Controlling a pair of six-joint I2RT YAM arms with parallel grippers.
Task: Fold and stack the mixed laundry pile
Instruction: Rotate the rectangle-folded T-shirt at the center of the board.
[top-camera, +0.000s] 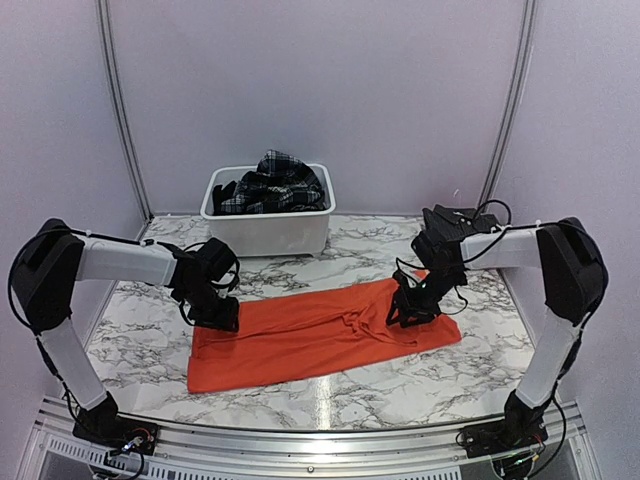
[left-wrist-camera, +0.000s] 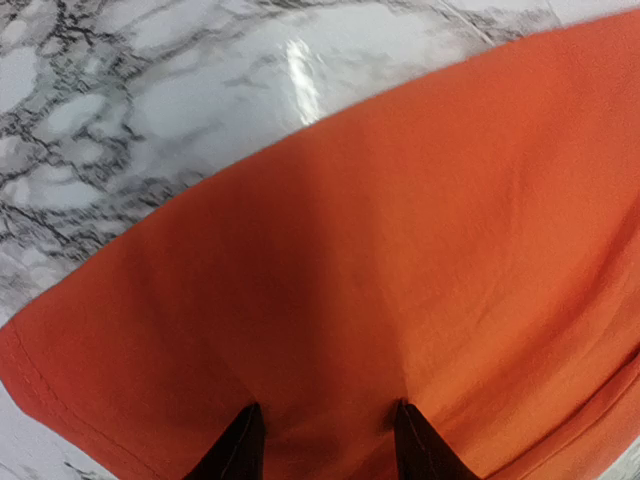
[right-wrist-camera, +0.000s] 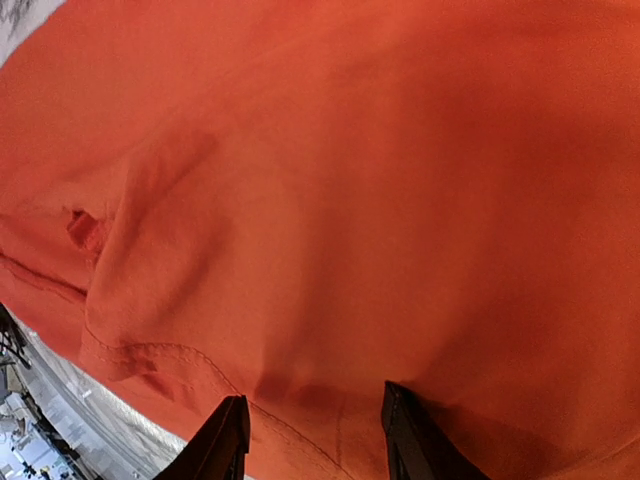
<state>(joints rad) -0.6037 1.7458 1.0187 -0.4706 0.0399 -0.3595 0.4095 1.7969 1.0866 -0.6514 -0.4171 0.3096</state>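
Lying flat on veined marble table (top-camera: 420, 385), soft orange T-shirt (top-camera: 300, 345) w/ L+R jaws apart over it.

Marble-patterned table (top-camera: 150, 350), orange T-shirt (top-camera: 300, 345) spread flat across it, white tub (top-camera: 270, 232) at the back.

Orange T-shirt (top-camera: 300, 345): bright orange, spread flat as a long band on the marble tabletop (top-camera: 130, 340), slanting up toward the right; small bunched crease near its middle.
Plaid skirt (top-camera: 278, 183): black-and-white check, crumpled, heaped in the white tub (top-camera: 270, 235) behind the shirt, rising above the rim.
Dark cloth (top-camera: 224, 190): bunched at the skirt's left, same tub.
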